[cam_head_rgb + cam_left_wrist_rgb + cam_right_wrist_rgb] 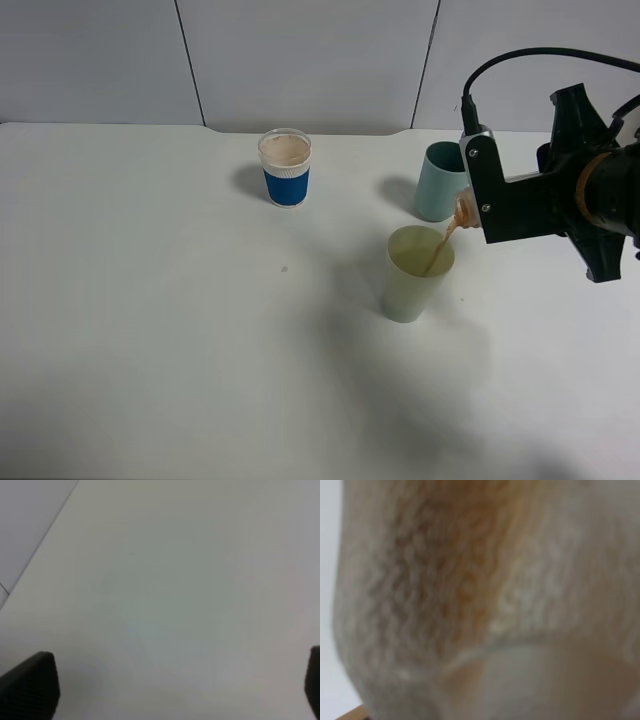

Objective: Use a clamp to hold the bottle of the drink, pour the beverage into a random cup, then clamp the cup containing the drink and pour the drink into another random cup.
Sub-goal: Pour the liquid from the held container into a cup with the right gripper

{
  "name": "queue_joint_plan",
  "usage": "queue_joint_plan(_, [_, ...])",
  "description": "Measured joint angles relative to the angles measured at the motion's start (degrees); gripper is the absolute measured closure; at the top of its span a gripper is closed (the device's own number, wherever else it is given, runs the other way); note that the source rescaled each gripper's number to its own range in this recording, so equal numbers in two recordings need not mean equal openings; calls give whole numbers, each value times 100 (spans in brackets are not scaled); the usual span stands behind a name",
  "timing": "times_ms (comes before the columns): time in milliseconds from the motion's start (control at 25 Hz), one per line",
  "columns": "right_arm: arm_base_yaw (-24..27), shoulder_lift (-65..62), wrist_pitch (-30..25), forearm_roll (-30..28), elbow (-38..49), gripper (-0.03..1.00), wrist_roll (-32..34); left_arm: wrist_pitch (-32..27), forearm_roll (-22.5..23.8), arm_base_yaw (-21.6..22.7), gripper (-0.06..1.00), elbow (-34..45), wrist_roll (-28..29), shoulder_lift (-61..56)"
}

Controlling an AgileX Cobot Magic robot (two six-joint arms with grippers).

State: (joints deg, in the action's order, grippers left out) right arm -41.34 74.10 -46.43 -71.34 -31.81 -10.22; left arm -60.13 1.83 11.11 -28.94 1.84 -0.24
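Observation:
My right gripper [480,192] is shut on the bottle of the drink [464,211], tipped with its neck down to the left. A thin brown stream falls from the neck into the pale yellow-green cup [415,274] just below it. Most of the bottle is hidden behind the black gripper body. In the right wrist view the bottle [470,580] fills the frame as a blurred clear surface with brown liquid. My left gripper [172,690] is open over bare table, with only its dark fingertips [30,687] showing and nothing between them.
A teal cup [436,181] stands right behind the yellow-green cup, close to the bottle's neck. A blue-sleeved paper cup [285,168] holding pale brown drink stands further left at the back. The white table [150,330] ends at a grey wall behind.

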Motion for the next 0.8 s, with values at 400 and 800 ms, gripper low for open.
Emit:
queue_joint_plan(400, [0,0,4,-113,0,96,-16,0,0,0,-6,0,0,0])
queue_joint_plan(800, [0,0,4,-318,-4,96,-16,0,0,0,-6,0,0,0])
